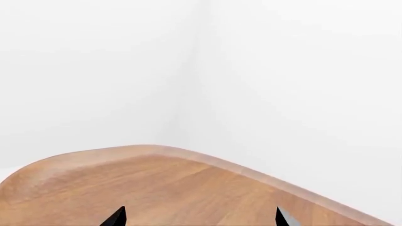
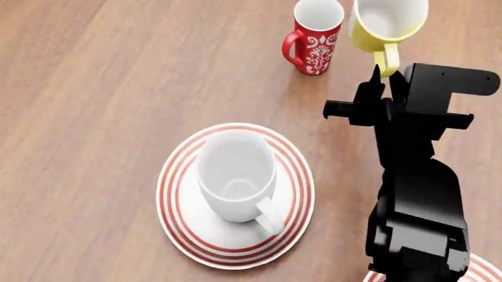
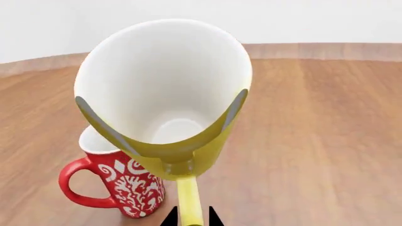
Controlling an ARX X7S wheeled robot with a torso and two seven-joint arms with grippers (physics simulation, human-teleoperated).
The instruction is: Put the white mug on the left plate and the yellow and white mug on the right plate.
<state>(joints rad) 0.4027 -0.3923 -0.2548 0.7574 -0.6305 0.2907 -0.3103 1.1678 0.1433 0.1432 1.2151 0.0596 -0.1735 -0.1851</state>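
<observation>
**Yellow and white mug: handle engaged by right gripper, transfer to right plate pending**

The yellow and white mug [image 2: 386, 24] stands at the far edge of the head view, directly beyond the right gripper [image 2: 387, 75]. Its handle points back toward the robot and runs between the two fingertips. In the right wrist view the handle passes straight down between the finger tips, which stand narrow, one on each side of it; the jaws appear closed on the handle. The mug's mouth faces the wrist camera, so the body looks tilted and may be off the table [image 2: 94, 88]; contact with the surface cannot be confirmed.

The red mug [image 2: 314, 36] stands just beside the yellow and white mug, toward the robot's left, with its handle turned away from it. Clearance on that side is small.

The right plate [image 2: 482, 271] shows only as a rim segment at the near right corner, partly hidden by the right arm. The coming move therefore runs toward the robot, along the line of the handle.

The white mug [image 2: 235, 176] already sits on the left plate [image 2: 184, 229], handle toward the near right.

The left gripper [image 1: 199, 217] has its fingertips spread wide over a rounded table corner, holding nothing. The surroundings are plain white walls.
</observation>
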